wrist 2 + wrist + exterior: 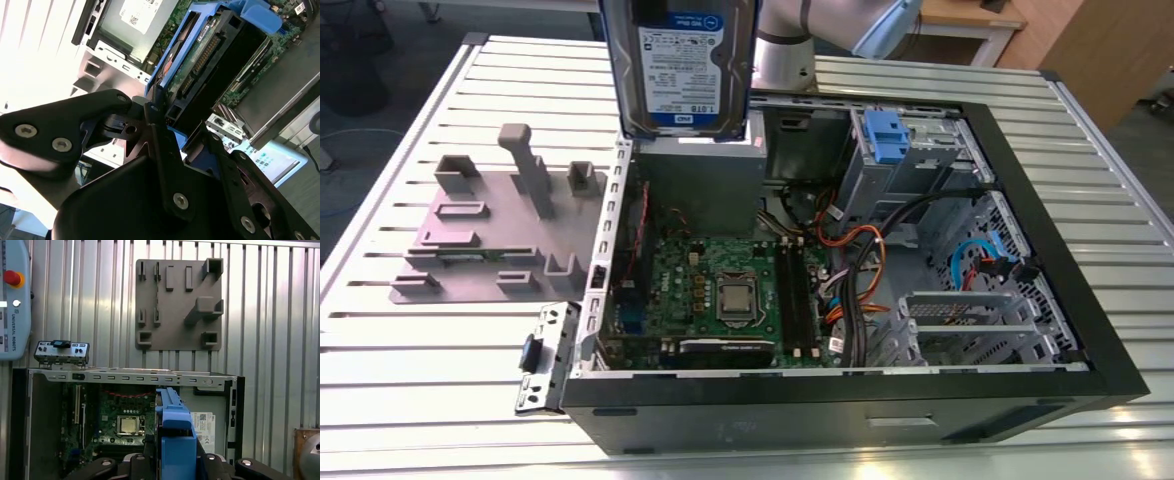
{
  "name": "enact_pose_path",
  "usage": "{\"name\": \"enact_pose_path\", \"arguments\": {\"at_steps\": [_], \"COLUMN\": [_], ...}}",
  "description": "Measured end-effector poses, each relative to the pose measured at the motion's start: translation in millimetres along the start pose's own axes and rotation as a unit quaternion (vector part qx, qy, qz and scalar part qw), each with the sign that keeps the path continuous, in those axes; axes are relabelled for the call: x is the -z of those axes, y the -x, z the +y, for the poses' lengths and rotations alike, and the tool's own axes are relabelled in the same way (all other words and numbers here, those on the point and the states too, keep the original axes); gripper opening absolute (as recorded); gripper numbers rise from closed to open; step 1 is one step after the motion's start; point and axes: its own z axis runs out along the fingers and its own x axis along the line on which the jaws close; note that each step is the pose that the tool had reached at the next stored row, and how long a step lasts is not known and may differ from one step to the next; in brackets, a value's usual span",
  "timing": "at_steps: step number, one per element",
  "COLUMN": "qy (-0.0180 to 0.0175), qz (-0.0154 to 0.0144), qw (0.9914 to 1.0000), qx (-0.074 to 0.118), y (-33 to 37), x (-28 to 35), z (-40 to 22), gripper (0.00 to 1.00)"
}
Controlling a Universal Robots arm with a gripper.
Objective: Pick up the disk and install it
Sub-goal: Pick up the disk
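The disk (683, 60), a flat silver-metal hard drive with a white-and-blue label in a blue plastic frame, is held upright above the open black computer case (787, 425), clamped in the black pincer (182, 120). A grey plastic stand with upright posts (494, 235) is seen beside the case on the ribbed metal desk (427, 400).

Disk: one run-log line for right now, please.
gripper: shut on silver-metal hard disk in blue plastic frame | disk: aloft, upright, above open black computer case | install: not yet done

Blue-framed disk (683, 65) hangs upright over open case (1014, 200).
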Motion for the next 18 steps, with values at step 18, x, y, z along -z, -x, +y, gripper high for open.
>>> {"name": "enact_pose_path", "arguments": {"at_steps": [18], "qy": [0.0000], "qz": [0.0003], "qw": [1.00000], "qx": [0.000], "y": [-6.9], "x": [0.1], "z": [0.1], "gripper": [0.36]}}
